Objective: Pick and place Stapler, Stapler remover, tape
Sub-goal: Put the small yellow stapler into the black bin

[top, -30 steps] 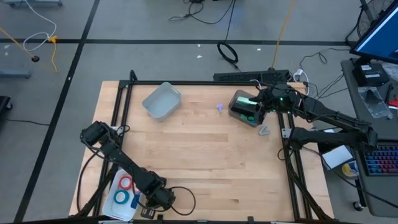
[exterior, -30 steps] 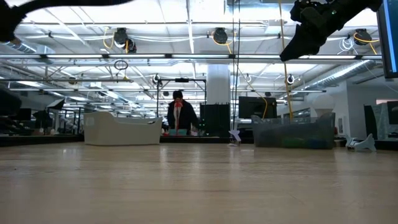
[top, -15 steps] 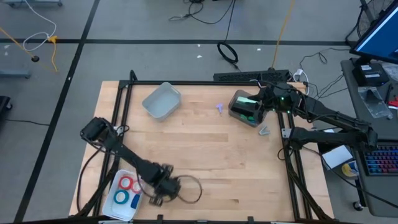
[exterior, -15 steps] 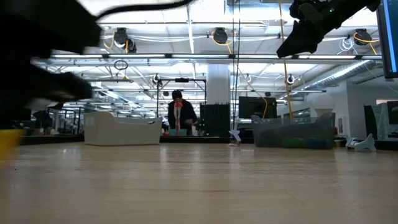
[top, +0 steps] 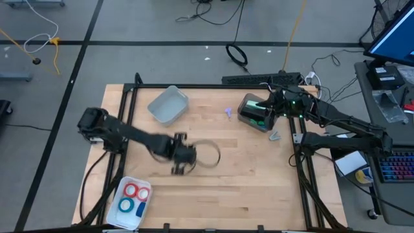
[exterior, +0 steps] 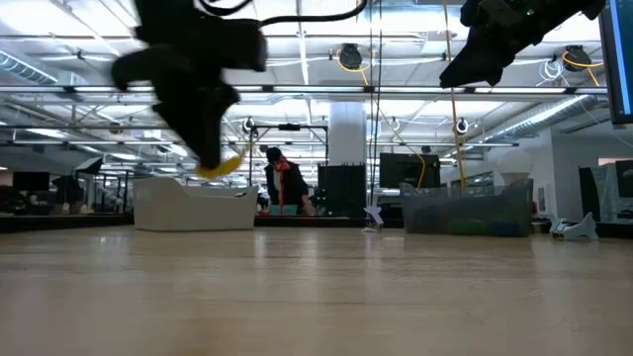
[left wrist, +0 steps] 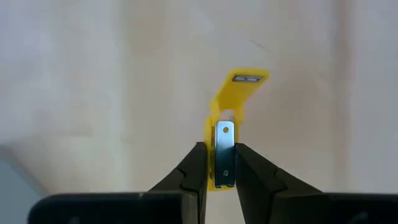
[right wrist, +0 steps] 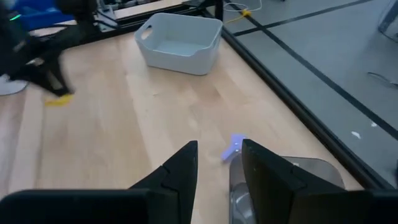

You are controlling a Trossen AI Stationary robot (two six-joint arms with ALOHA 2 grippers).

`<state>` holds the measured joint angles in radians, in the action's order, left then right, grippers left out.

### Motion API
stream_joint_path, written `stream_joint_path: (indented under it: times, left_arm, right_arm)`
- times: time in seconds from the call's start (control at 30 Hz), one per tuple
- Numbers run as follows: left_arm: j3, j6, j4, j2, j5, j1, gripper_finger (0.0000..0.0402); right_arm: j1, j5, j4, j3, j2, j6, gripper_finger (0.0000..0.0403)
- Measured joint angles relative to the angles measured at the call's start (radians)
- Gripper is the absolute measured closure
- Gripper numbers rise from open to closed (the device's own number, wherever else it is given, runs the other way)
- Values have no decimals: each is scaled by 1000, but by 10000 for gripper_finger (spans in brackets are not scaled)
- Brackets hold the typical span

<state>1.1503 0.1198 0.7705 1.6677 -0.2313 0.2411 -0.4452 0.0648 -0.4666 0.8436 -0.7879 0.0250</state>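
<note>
Left pincer [top: 178, 169] swung from the near-left tray [top: 120, 212] out over mid tabletop [top: 246, 175], pinching a yellow stapler clear of the wood. Red and blue tape [top: 132, 199] rolls sit in the tray. Right pincer [right wrist: 218, 163] hovers over the clear bin [top: 255, 111] at far right, fingers slightly apart, holding nothing.

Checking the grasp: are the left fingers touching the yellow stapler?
Touching. In the left wrist view both fingers press against the yellow stapler, clamped between them above the table.
</note>
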Motion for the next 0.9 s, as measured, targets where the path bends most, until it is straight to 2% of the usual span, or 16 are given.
stream_joint_path:
  times: [0.13, 0.23, 0.33, 0.43, 0.5, 0.63, 0.8, 0.9]
  left_arm:
    - [0, -13, -132, -95, -7, -140, 339]
    - [2, -5, -303, -164, 69, -237, 339]
    - [3, 39, -513, -216, 204, -327, 339]
    - [3, 125, -713, -240, 374, -407, 339]
    - [5, 208, -821, -241, 476, -454, 339]
    - [5, 363, -934, -241, 602, -517, 339]
    - [5, 480, -922, -240, 704, -551, 339]
    - [5, 543, -930, -240, 753, -557, 339]
  right_arm:
    - [0, 19, 14, 0, 0, 0, 282]
    - [2, 20, 63, 0, 0, -1, 282]
    - [3, 107, 157, 0, -11, -42, 282]
    - [20, 240, 261, 0, -40, -162, 279]
    - [53, 279, 326, 0, -75, -231, 275]
    - [121, 269, 482, 0, -157, -363, 261]
    - [173, 103, 695, 0, -241, -483, 227]
    - [184, 66, 804, 0, -273, -544, 195]
